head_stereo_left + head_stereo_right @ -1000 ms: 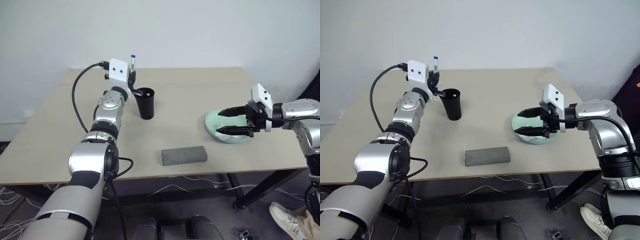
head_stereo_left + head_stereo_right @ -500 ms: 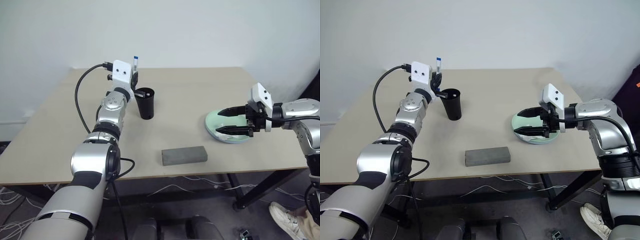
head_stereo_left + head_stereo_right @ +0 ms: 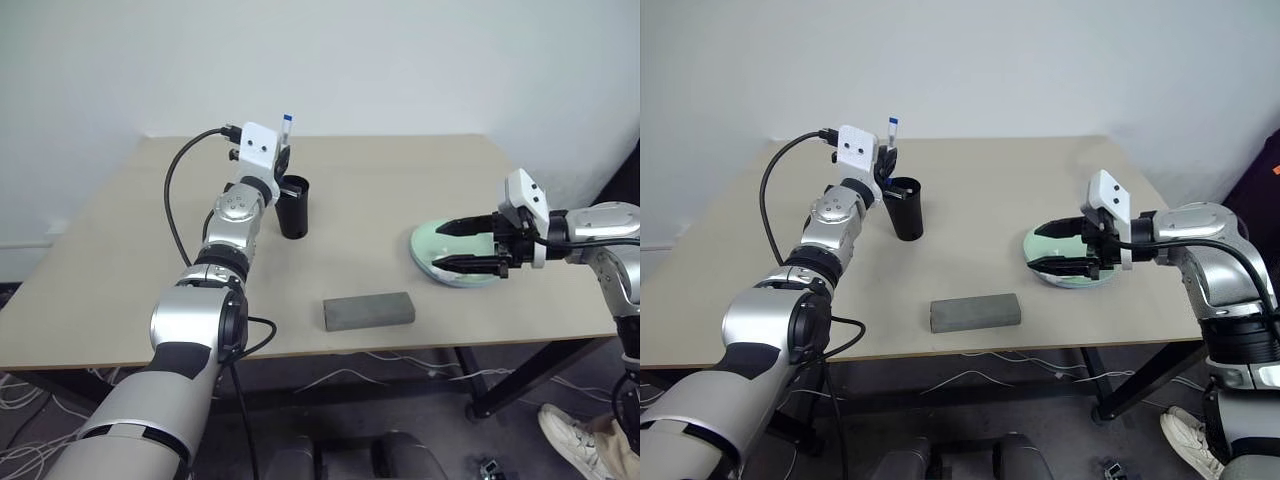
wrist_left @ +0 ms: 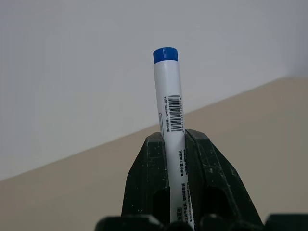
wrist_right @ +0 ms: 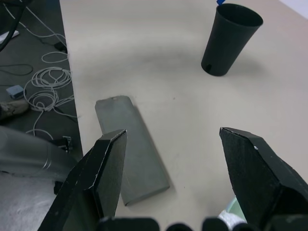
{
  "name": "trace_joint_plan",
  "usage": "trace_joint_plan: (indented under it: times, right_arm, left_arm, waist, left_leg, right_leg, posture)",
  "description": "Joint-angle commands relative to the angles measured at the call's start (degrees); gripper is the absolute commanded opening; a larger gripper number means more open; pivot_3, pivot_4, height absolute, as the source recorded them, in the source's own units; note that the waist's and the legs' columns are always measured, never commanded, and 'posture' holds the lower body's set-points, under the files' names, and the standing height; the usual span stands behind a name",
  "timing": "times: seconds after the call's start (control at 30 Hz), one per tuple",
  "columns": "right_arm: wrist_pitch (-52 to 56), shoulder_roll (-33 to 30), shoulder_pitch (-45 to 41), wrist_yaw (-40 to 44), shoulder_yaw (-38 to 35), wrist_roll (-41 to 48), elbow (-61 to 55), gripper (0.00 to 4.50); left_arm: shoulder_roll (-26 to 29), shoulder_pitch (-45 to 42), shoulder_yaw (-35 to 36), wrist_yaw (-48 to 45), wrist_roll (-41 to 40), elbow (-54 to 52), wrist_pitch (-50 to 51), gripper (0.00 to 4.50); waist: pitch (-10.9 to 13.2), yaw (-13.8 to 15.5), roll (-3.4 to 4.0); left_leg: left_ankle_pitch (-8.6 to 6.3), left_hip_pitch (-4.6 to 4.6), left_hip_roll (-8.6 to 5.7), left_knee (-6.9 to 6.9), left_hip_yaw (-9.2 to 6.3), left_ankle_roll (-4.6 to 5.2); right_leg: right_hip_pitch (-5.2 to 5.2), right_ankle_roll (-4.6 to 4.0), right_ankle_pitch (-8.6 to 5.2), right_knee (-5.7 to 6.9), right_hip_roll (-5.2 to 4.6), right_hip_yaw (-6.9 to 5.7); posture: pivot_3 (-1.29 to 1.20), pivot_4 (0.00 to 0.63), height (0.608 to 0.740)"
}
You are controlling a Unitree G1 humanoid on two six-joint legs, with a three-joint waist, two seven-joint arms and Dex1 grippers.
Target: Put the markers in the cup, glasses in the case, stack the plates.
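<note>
- Holding the blue-capped marker point(image 4: 169, 125) upright, the left gripper point(image 3: 284, 166) has its jaws clenched on the lower barrel, with the blue cap point(image 3: 287, 118) pointing up above the wrist.
- Its long axis stands close to vertical, which already suits the upright black cup point(image 3: 293, 207); as I judge it, no re-turning of the pen looks needed before it goes in.
- The cup stands on the tabletop point(image 3: 380, 250) just beside and slightly below the left gripper, on that gripper's inner side, toward the table's middle; from the head views the jaws sit at about rim height, with their tips at the cup's mouth.
- The coming move therefore turns on opening the jaws to let the marker drop into the cup; the risk I see is the marker's lower end catching the rim, since I cannot tell how much barrel hangs below the jaws.
- The right gripper point(image 3: 466, 246) is well apart from the cup, hovering over the stacked plates point(image 3: 430, 252) with its jaws spread wide and nothing between them.
- The grey case point(image 3: 368, 311) lies closed near the front edge, between the two arms.
- The left arm is plainly the nearer one for the cup.
</note>
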Motion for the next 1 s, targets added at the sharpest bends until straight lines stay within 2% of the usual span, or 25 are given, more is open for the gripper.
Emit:
trace_joint_plan:
  times: [0.03,0.23,0.27,0.3,0.47,0.73,1.0]
  right_arm:
    - [0.6,-1.1,0.0,-0.7,-2.7,1.7,-2.3,3.34]
    - [1.7,-1.4,1.0,-1.3,-3.5,2.5,-3.7,3.34]
    - [2.0,-1.4,1.1,-1.4,-3.6,2.5,-3.9,3.34]
    - [2.2,-1.4,1.2,-1.5,-3.7,2.6,-4.1,3.34]
    - [3.1,-1.8,2.0,-2.0,-4.2,3.3,-5.1,3.34]
    - [3.2,-1.7,1.9,-2.3,-3.8,3.7,-5.2,3.34]
    - [2.9,-1.1,1.3,-2.2,-3.0,3.5,-4.9,3.34]
  left_arm:
    - [0.3,-2.7,0.0,0.4,0.7,-0.4,-1.3,0.11]
    - [0.8,-2.6,-0.4,1.9,1.5,-0.1,-0.9,0.11]
    - [0.9,-2.7,-0.6,2.5,1.8,-0.1,-1.0,0.85]
    - [1.0,-2.8,-0.9,3.4,2.3,0.0,-1.1,1.09]
    - [0.9,-2.8,-1.6,4.5,3.8,-0.1,-1.8,2.85]
    - [0.4,-3.1,-1.0,3.2,3.1,-0.4,-2.1,2.85]
    - [1.1,-6.0,3.1,-2.4,-1.9,-1.3,0.7,2.85]
  waist:
    - [0.0,0.0,0.0]
    - [0.0,0.0,0.0]
    - [0.0,-0.1,0.0]
    - [0.0,0.0,0.0]
    - [0.0,0.0,0.0]
    - [0.0,0.0,0.0]
    - [0.0,-0.1,-0.03]
  left_leg:
    - [0.0,0.0,0.0,0.0,0.0,0.0]
    - [0.0,0.01,0.0,0.0,-0.01,0.0]
    - [0.0,0.01,0.0,0.0,0.0,0.0]
    - [0.0,0.0,0.0,0.0,0.0,0.0]
    - [0.0,0.01,0.0,0.0,-0.01,0.0]
    - [0.0,0.01,0.0,0.0,0.0,0.0]
    - [0.0,-0.01,0.0,0.0,0.0,0.0]
  right_leg:
    - [0.0,0.0,0.0,0.0,0.0,0.0]
    - [0.0,0.0,0.0,0.01,0.0,0.0]
    - [0.0,0.0,0.0,0.0,0.0,0.0]
    - [0.0,0.0,0.0,0.0,0.0,0.0]
    - [0.0,0.0,0.0,0.01,0.0,0.0]
    - [0.0,0.0,0.0,0.0,0.0,0.0]
    - [-0.01,0.0,0.0,0.0,0.0,0.0]
  posture:
    - [0.0,0.0,0.74]
    - [0.0,0.0,0.74]
    - [0.0,0.0,0.74]
    - [0.0,0.0,0.74]
    - [0.0,0.0,0.74]
    - [0.0,0.0,0.74]
    - [0.0,0.0,0.74]
